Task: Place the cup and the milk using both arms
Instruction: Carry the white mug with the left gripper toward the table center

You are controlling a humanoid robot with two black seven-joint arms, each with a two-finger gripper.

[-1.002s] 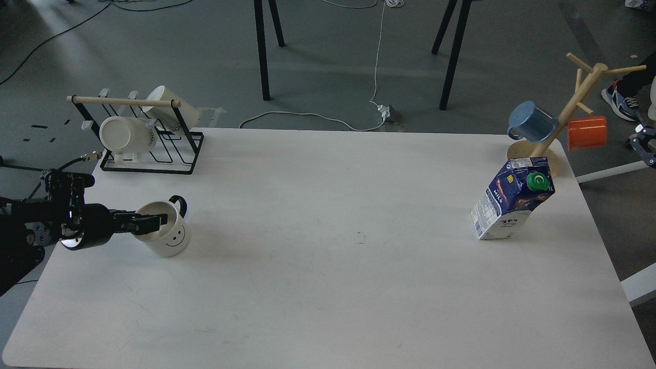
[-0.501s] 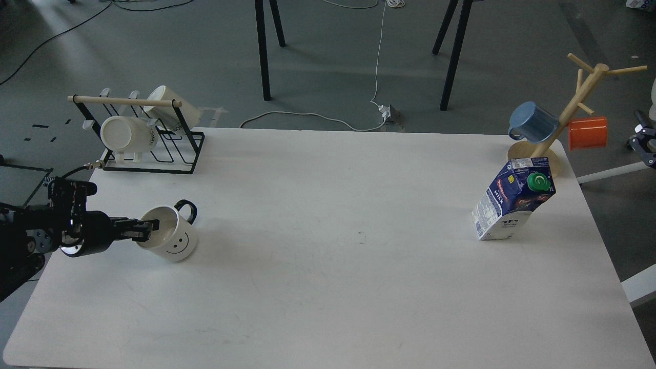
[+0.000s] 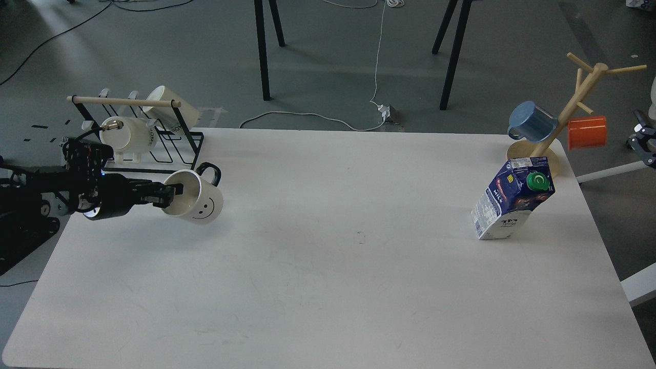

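The cup [image 3: 201, 204], a white mug with a black handle and a smiley face, hangs tilted above the left part of the table, its mouth facing left. My left gripper [image 3: 172, 193] is shut on its rim, one finger inside the mug. The milk [image 3: 512, 205], a dark blue and white carton with a green cap, stands free near the right side of the table. A small dark part at the right edge may be my right gripper [image 3: 643, 141], clear of the milk; I cannot tell how its fingers stand.
The white table [image 3: 333, 266] carries a black wire rack [image 3: 154, 148] with two white mugs at the back left. A wooden mug tree [image 3: 569, 118] with a blue mug [image 3: 533, 122] and an orange mug [image 3: 587, 132] stands behind the milk.
My left gripper has lifted the cup off the table and carried it up and to the right, tilting it. The milk has not moved.
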